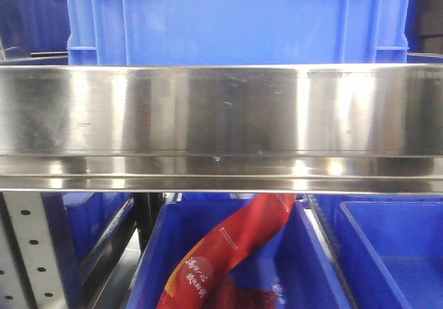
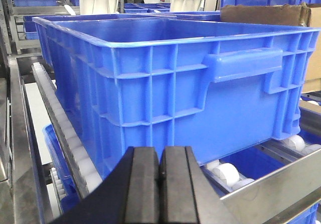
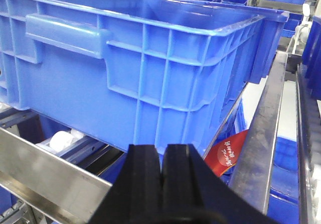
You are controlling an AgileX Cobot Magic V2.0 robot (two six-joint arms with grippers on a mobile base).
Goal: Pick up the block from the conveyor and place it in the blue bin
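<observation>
Red packet (image 3: 225, 156) under blue bin (image 3: 150, 68)

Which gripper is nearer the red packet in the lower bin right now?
Right, as far as I can tell. The right gripper has the red packet just beyond its tips; the left gripper faces the blue bin, packet out of its view.

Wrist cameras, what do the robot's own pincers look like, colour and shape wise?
Both look alike. The left pincer has two matte black, flat, block-like fingers with squared tops and a thin seam between them, widening into a black body below. The right pincer has the same black twin slabs. No cables, labels or markings are visible on either.
</observation>
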